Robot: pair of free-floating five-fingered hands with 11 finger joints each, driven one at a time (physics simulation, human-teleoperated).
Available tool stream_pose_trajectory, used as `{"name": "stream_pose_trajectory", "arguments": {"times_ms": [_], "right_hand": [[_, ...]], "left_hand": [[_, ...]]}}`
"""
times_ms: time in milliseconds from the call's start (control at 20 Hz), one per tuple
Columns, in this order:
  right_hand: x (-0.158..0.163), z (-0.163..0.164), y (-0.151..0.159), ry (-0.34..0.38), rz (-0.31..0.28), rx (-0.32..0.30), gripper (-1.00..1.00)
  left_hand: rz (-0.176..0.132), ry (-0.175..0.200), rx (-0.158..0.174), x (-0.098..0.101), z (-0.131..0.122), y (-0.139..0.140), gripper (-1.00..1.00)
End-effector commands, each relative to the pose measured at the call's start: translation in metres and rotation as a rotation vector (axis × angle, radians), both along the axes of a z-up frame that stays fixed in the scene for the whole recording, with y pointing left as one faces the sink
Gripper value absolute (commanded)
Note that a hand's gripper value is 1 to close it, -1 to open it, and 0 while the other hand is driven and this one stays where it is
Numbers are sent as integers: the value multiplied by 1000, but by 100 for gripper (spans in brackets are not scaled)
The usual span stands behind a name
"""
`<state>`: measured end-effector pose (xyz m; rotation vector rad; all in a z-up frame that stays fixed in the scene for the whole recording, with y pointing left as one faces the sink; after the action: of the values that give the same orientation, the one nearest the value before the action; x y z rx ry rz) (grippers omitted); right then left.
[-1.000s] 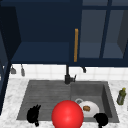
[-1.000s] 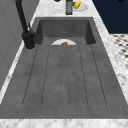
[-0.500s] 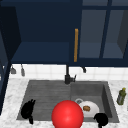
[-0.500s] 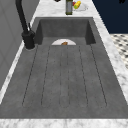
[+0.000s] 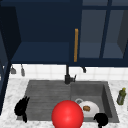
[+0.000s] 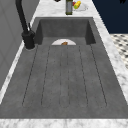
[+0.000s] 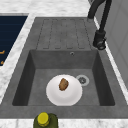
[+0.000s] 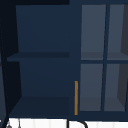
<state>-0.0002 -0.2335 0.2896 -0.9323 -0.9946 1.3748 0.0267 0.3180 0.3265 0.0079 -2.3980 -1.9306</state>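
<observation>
My left hand (image 5: pixel 21 108) hovers over the left edge of the dark draining board (image 5: pixel 47 95), fingers straight and pointing up, holding nothing. My right hand (image 5: pixel 101 119) hangs at the front right corner of the sink basin (image 5: pixel 106 96), close to a white plate (image 5: pixel 93 108) that lies in the basin. A brown piece of food (image 7: pixel 63 84) sits on the plate (image 7: pixel 64 96). Between the hands, a large red ball (image 5: pixel 67 115) covers the sink's front edge; neither hand touches it.
A black faucet (image 5: pixel 67 77) stands behind the sink. An olive-green bottle (image 5: pixel 121 96) is on the marble counter at the right. Above, the wall cabinet's (image 8: pixel 42 75) left side stands open, with an orange handle (image 5: pixel 76 45) on the closed glass-paned door to its right. A drain (image 7: pixel 82 80) lies beside the plate.
My left hand has drifted left and slightly up, from over the draining board toward its left edge. The right hand, ball and plate have stayed put.
</observation>
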Motion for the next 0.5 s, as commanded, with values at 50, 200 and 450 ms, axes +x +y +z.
{"name": "stream_pose_trajectory", "arguments": {"times_ms": [50,200,450], "right_hand": [[0,0,0,0,0,0,0],[0,0,0,0,0,0,0],[0,0,0,0,0,0,0]], "left_hand": [[-52,0,-25,11,0,22,-100],[-49,1,-20,20,0,38,-100],[-39,1,-32,41,-7,66,-100]]}}
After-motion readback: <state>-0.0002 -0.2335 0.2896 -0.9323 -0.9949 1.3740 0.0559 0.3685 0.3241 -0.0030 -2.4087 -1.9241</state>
